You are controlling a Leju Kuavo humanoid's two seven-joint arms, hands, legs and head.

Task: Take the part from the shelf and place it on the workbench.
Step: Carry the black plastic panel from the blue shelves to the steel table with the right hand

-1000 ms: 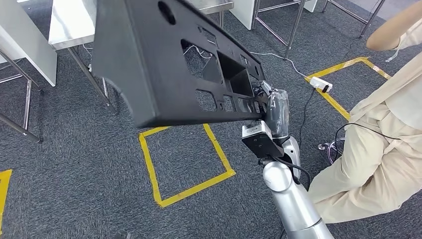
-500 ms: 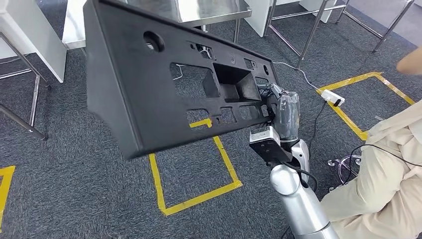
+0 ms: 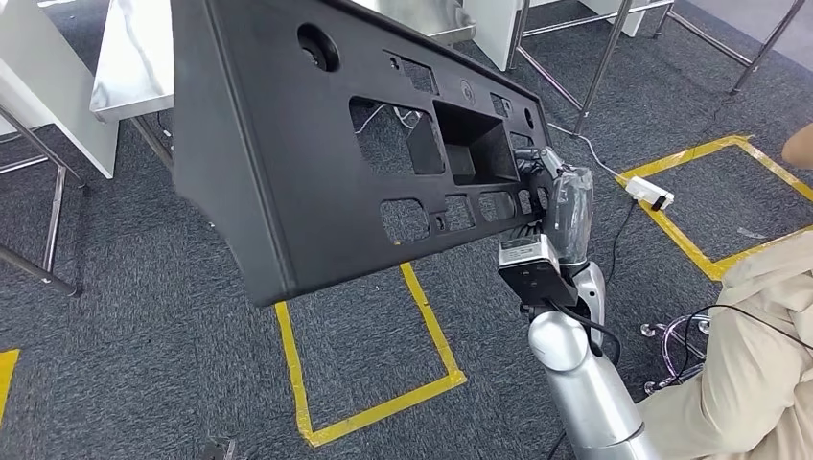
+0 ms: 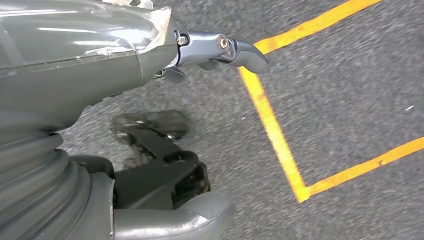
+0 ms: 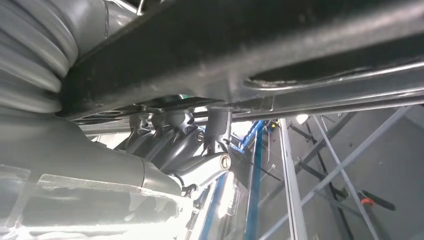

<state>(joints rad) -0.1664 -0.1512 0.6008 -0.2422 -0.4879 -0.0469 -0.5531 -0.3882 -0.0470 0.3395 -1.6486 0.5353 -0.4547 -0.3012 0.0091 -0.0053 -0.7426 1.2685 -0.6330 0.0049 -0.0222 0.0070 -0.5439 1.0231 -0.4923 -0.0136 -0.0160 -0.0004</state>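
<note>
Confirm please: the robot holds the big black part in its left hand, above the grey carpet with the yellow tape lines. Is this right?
Not quite. It is the right hand that grips the black part, at its end, as the head view shows. In the left wrist view the left hand holds nothing. The rest is right: the part is above the grey carpet with the yellow tape lines.

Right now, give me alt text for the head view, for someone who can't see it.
The robot's right hand grips one end of a long black plastic panel with cut-out holes, holding it tilted above grey carpet marked with yellow tape squares. Steel-legged tables stand behind; a person in beige sits at right.
</note>
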